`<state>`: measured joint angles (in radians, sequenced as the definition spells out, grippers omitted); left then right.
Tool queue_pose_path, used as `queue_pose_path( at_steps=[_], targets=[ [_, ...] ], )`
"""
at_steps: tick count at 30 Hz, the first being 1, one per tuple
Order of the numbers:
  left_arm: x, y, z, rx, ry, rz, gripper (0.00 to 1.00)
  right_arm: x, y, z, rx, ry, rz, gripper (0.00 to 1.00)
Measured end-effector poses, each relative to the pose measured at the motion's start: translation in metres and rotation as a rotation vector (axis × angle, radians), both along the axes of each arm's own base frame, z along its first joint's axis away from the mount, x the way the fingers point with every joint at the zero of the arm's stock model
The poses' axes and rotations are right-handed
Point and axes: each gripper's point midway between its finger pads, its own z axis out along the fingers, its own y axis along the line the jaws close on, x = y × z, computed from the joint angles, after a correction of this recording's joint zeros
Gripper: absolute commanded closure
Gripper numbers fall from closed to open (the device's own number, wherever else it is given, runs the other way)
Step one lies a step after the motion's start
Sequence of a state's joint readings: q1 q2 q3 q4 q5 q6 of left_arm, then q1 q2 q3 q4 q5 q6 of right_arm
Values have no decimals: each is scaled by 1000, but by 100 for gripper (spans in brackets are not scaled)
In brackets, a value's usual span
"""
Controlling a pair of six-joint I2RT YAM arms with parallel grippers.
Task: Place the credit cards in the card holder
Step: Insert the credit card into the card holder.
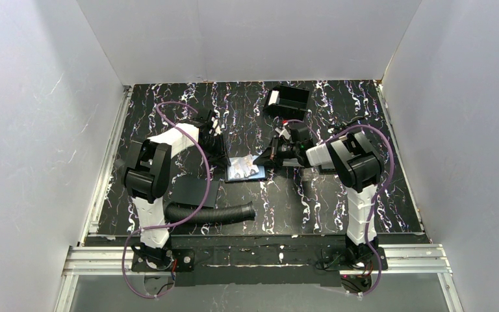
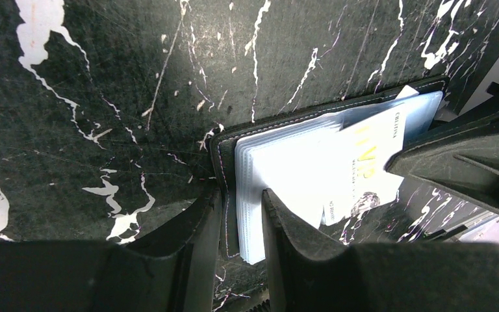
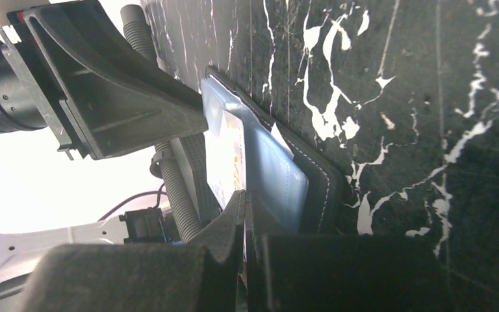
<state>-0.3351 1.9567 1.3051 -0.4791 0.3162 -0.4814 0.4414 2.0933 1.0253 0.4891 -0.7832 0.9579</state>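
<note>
L gripper (image 2: 239, 198) is clamped on the holder (image 2: 223, 156): one finger outside the black cover's short edge, the other on the clear sleeves (image 2: 286, 169), so cover and sleeve stack are pinched between them. R gripper (image 3: 244, 203) comes in from the opposite short end, jaws closed flat on the edge of a card (image 2: 367, 162), white w/ yellow print. The card lies on the sleeves, its long axis across the holder's and its free edge pointing toward the L gripper. The holder lies open and flat at mid-table (image 2: 104, 97), long axis running left-right btwn the two grippers, slightly skewed in the top view. Count: 1 holder, 1 card clearly seen, and several sleeves, too tightly stacked to number. Around it are 1 black box (image 1: 287, 101) behind, well apart; 1 flat black pad (image 1: 193, 192) near-left; and 1 ribbed hose (image 1: 214, 213) just nearer than the pad. Both short ends of the holder are taken by grippers. Marbled top shows along its far long edge, and the enclosure walls stand well off on all sides.
</note>
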Motion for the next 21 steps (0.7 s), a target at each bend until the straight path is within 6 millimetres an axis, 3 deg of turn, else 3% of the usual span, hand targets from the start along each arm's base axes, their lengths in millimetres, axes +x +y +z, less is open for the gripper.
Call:
queue_pose_path(
  at_steps=[21],
  targets=[
    [-2, -7, -1, -62, 15, 43, 75, -6, 10, 4, -3, -71, -137, 99]
  ],
)
